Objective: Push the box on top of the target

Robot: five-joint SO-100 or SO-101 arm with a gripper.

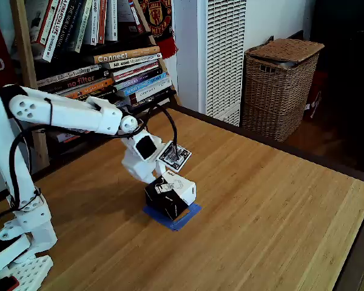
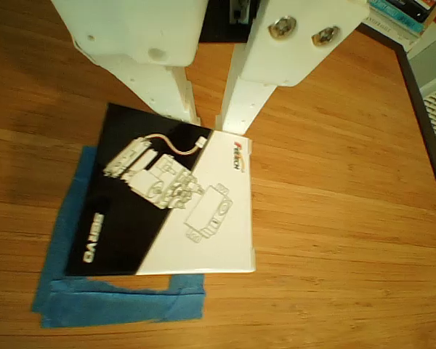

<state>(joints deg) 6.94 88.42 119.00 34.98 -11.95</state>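
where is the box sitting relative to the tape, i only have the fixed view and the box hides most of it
Observer: In the other view the box covers most of the blue tape square, but tape sticks out along its left and bottom edges, so it is not centred.
Operator: is the gripper touching the box
Observer: In that view both fingertips of the gripper meet the top edge of the box, one on the black half, one at the white half.
Operator: open or shut
Observer: Open, with a strip of wood showing between the fingers.
Operator: any tape visible on the right side
Observer: None past the box's right edge in that view, just bare table.
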